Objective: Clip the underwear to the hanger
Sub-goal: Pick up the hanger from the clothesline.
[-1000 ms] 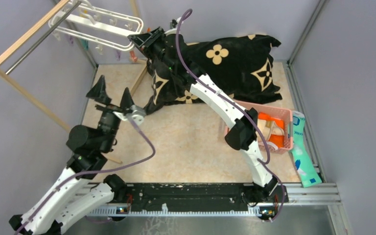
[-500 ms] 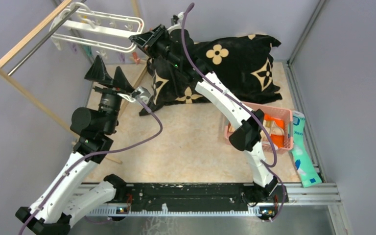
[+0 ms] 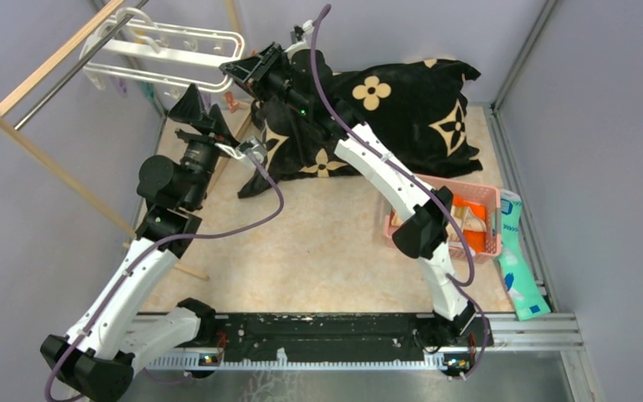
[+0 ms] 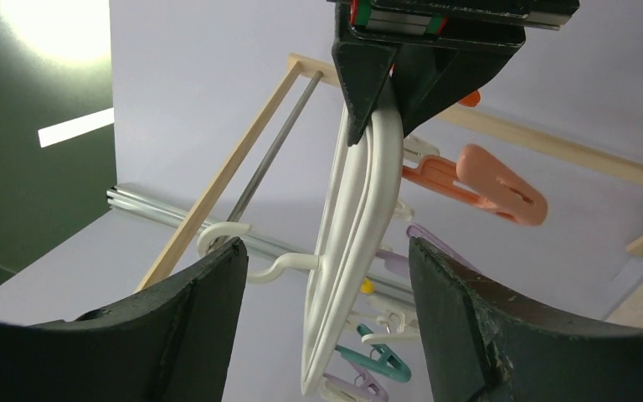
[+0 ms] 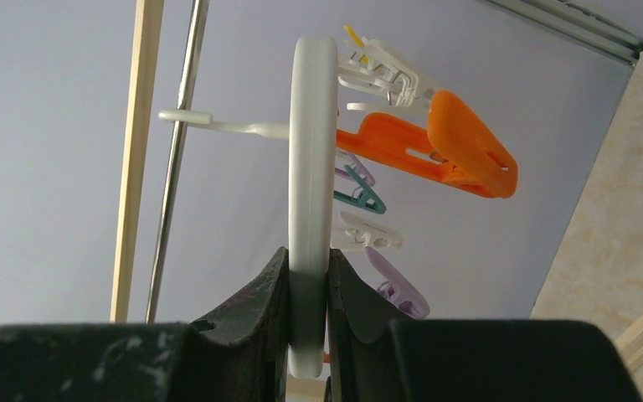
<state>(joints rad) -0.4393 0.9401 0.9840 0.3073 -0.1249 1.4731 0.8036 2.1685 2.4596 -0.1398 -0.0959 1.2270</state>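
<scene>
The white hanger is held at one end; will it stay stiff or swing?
Probably stiff: the hanger shows no sag though the right gripper pinches only its end. Its clips dangle loosely, so they likely swing when pushed.

Two matched arms.
- Left arm [image 3: 126, 289], right arm [image 3: 377, 172]: white link shells, black rounded joint housings.
- Left gripper [image 3: 203, 113], right gripper [image 3: 239, 71]: black, each with two tapered wedge fingers [image 4: 184, 335], matte and lightly scuffed.
- Purple cable [image 3: 281, 199]: one per arm, looping back from behind the pincer.
</scene>
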